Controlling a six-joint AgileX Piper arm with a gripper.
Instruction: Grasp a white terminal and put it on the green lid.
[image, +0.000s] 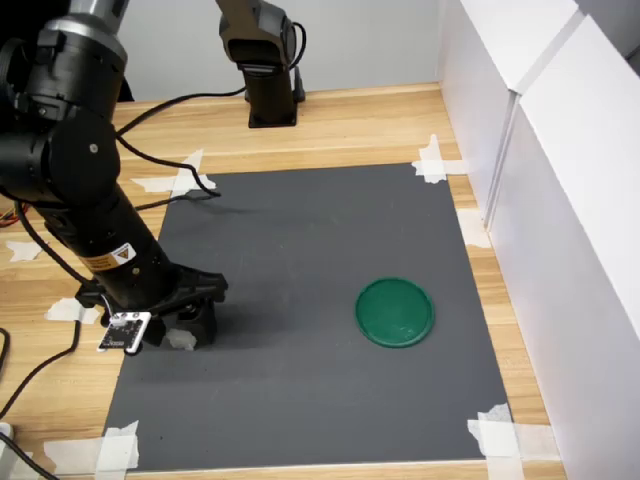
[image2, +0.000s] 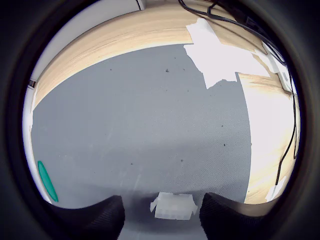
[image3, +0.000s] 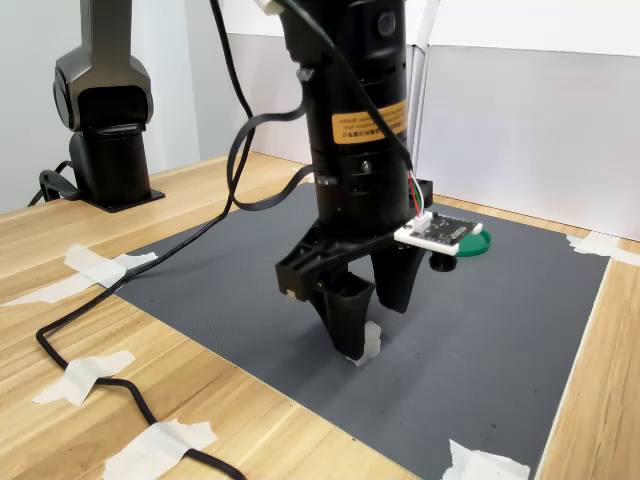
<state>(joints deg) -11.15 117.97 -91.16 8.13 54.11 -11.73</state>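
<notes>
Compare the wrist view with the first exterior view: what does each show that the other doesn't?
Only the wrist view shows the white terminal whole, lying on the mat between the two dark fingers, with a gap on each side. Only the first exterior view shows the green lid as a full disc, the arm's body, the second arm base and the white wall panels. Both show the grey mat, the wooden table, tape scraps and cables; the wrist view catches just a sliver of the lid.

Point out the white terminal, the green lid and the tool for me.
white terminal (image2: 173, 207): wrist view, middle of its blocky body.
green lid (image: 395, 311): first exterior view, centre of the disc.
tool (image3: 366, 335): second exterior view, midway between its fingertips.
</notes>
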